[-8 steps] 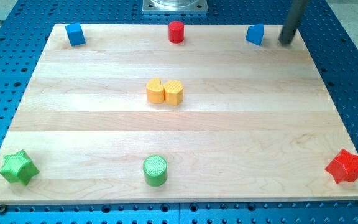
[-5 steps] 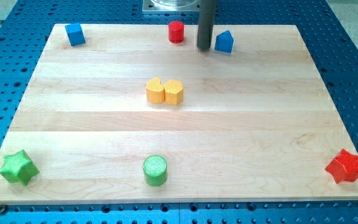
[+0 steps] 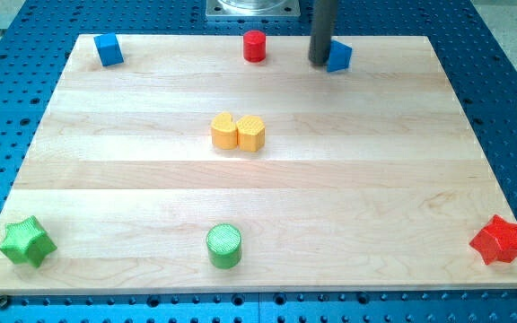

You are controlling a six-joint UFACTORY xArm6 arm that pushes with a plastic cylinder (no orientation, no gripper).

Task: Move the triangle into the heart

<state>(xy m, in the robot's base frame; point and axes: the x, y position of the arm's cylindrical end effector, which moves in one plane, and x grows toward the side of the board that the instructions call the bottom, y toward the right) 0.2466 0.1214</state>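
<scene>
The blue triangle block lies near the view's top edge of the wooden board, right of centre. My tip stands right against its left side. The yellow heart sits in the middle of the board, down and to the left of my tip, about a third of the board's depth away. A second yellow block touches the heart's right side.
A blue cube is at the top left and a red cylinder at the top centre. A green star is at the bottom left, a green cylinder at the bottom centre, a red star at the bottom right.
My tip swung from the triangle's right side over to its left, then came back a little to the right. The triangle slid left overall, then slightly right. The other blocks have not moved.
</scene>
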